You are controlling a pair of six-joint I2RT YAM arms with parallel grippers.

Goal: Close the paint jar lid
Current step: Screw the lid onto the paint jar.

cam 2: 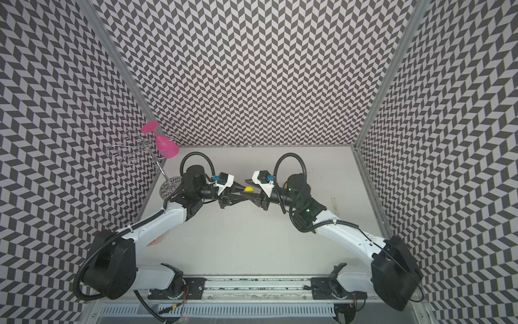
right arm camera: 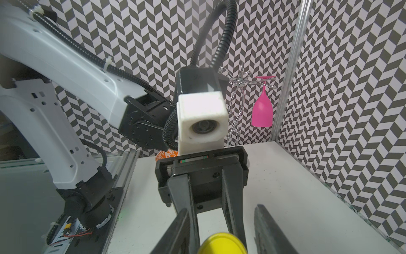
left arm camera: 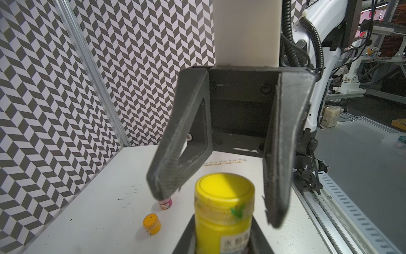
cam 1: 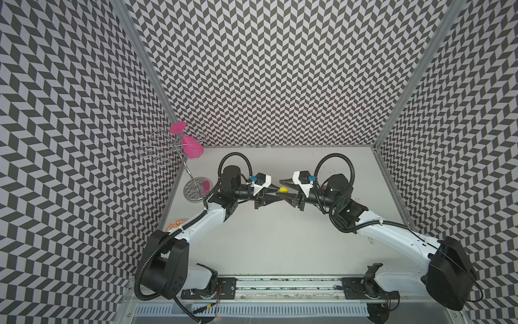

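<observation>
Two claws meet over the middle of the white table [cam 1: 280,246]. Your left claw [cam 1: 276,195] comes in from the left and is squeezed tight on the small yellow plastic paint jar [left arm camera: 222,220]. The jar stands up straight between its black fingers. The round yellow lid [left arm camera: 224,187] sits on top of the jar, but you cannot tell if it is on tight.

Your right claw [left arm camera: 218,206] comes in from the right, and its fingers are spread apart. Its two black fingers [left arm camera: 283,154] stand on either side of the lid and do not squeeze it. One finger is just beside the lid and the other is further off.

Further right on the table, a tiny orange paint jar [left arm camera: 151,224] and a tiny pink paint jar [left arm camera: 165,203] sit near each other.

In the far left corner, a pink plastic wine glass [cam 1: 192,146] hangs upside down from a silver wire rack [cam 1: 159,151]. An orange patterned dish [cam 1: 175,224] lies by the left wall, partly hidden under your left arm.
</observation>
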